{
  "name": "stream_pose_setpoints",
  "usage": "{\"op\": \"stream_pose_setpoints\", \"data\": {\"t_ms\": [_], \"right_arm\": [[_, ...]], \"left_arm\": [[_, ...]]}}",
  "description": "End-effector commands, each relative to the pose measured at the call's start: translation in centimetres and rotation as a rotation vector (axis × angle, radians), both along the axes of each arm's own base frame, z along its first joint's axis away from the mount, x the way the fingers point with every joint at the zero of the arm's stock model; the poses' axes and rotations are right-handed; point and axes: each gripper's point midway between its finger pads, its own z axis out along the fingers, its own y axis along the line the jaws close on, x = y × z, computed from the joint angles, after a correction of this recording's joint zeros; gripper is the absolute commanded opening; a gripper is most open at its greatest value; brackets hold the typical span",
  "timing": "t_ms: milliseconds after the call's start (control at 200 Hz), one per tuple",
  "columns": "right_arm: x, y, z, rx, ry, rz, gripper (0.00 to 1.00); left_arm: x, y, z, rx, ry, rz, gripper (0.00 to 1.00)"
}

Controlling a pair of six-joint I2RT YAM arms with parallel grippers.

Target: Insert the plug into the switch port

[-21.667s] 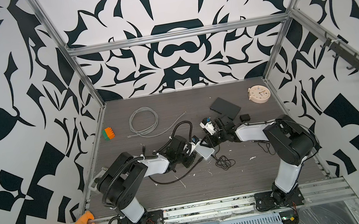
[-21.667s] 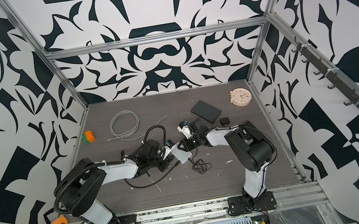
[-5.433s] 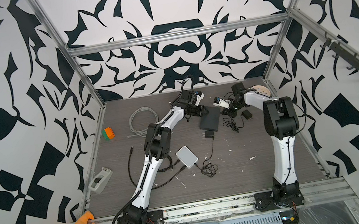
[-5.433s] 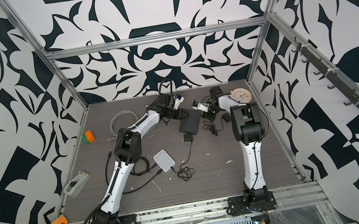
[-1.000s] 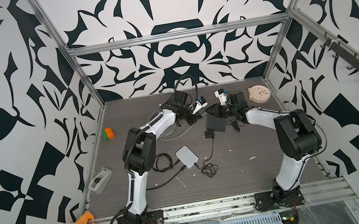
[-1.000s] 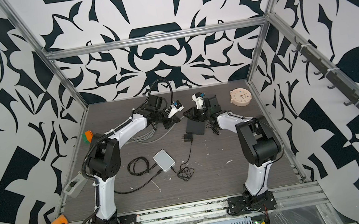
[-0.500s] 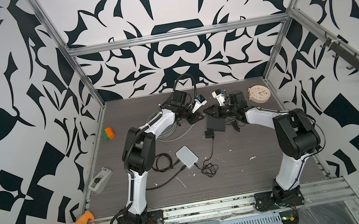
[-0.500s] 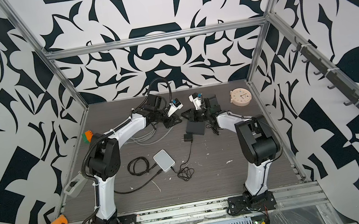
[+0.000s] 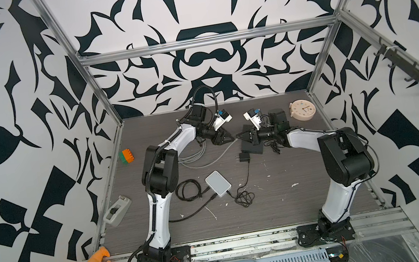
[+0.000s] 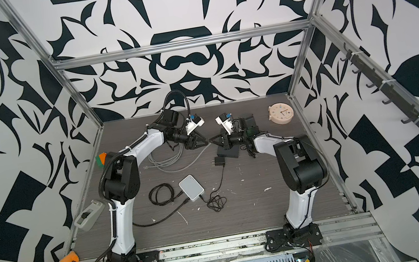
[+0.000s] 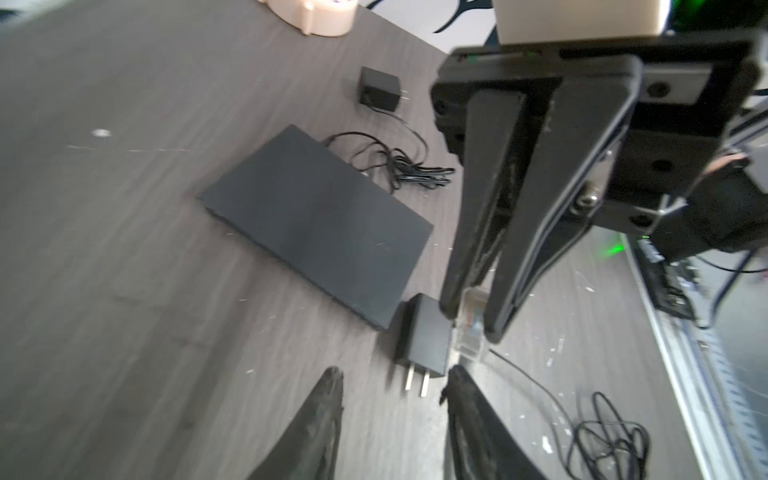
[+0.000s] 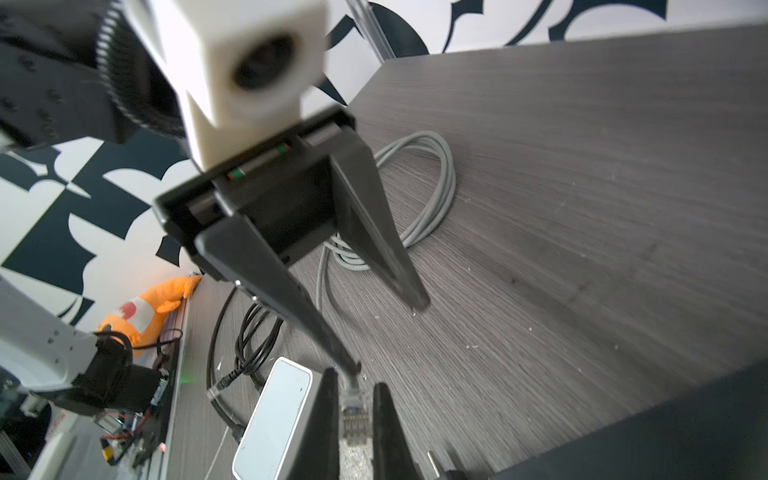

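Observation:
A clear plug [image 12: 354, 409] on the end of a grey cable [image 9: 201, 155] sits between the fingers of my right gripper [image 12: 354, 378], which is shut on it. In both top views that gripper [image 9: 239, 135] hovers just left of a flat black box, the switch [image 9: 252, 147]. My left gripper [image 11: 394, 371] faces it tip to tip and is open, holding nothing. One of its fingers [image 12: 328, 332] lies close to the cable just behind the plug. The switch's ports are hidden from every view.
A black power adapter [image 9: 243, 157] lies beside the switch, its thin cord trailing toward the front. A small white box [image 9: 218, 183] with black cables sits mid-table. A beige clock [image 9: 302, 110] stands at the back right, an orange-green block [image 9: 126, 156] and a tape dispenser [image 9: 117, 211] on the left.
My left gripper has opened and let go of the plug, which now stays in the right gripper alone. Both arms have risen and shifted toward the back of the table.

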Motion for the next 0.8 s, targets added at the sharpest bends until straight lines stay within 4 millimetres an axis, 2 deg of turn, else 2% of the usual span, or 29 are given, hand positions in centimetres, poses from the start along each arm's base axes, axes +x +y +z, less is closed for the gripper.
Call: {"op": "stream_pose_setpoints", "data": {"t_ms": [0, 130, 300, 600, 795], "right_arm": [[-0.2, 0.4, 2.4, 0.027, -0.146, 0.073, 0.01], [-0.8, 0.4, 2.4, 0.025, -0.172, 0.119, 0.00], [-1.0, 0.4, 2.4, 0.003, -0.190, 0.137, 0.00], [-0.5, 0.5, 3.0, 0.016, -0.212, 0.142, 0.00], [-0.5, 0.7, 3.6, 0.037, -0.224, 0.159, 0.00]], "left_arm": [[-1.7, -0.3, 0.2, -0.042, 0.077, -0.075, 0.45], [-1.7, -0.2, 0.4, -0.055, 0.091, -0.086, 0.45], [-1.8, 0.2, 2.0, -0.118, 0.107, -0.102, 0.46], [-2.5, 0.5, 0.2, -0.069, 0.148, -0.117, 0.47], [-2.5, 0.3, 0.2, -0.071, 0.144, -0.117, 0.45]]}}
